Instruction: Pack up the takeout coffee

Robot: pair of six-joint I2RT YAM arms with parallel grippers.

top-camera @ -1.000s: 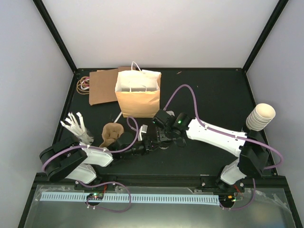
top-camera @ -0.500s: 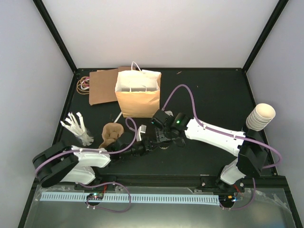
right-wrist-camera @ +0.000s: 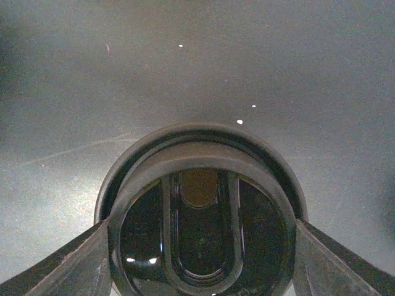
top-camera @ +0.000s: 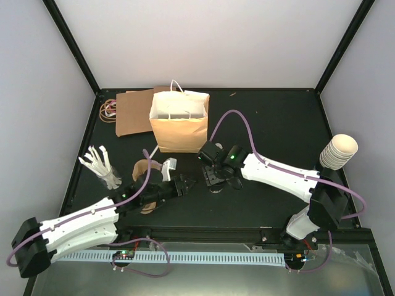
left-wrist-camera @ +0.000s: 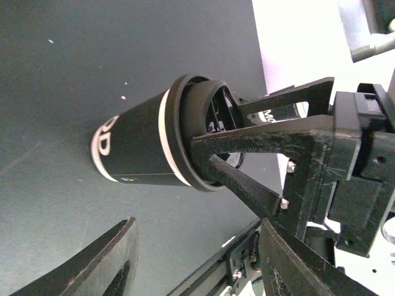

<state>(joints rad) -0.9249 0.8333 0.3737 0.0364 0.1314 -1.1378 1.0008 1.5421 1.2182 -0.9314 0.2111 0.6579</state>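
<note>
- Since 1 second ago my left arm has drawn back toward its base. The left gripper [top-camera: 187, 183] has let go and now sits just left of the cup, jaws apart and empty.
- The tray [top-camera: 139, 169] lies partly under that arm.
- 1 cup [left-wrist-camera: 139, 151] stands upright mid-table, on the near side of the bag [top-camera: 179, 132]. I cannot tell whether its base is touching the table.
- The right gripper [right-wrist-camera: 200, 227] comes down over the lid [left-wrist-camera: 179, 123], fingers wide but pressed against the rim on both sides, so it has the cup.
- My read is that the cup is light, with a soft paper wall and a glossy lid that could slip or pop off. Gripping the wall just under the lid looks safer.
</note>
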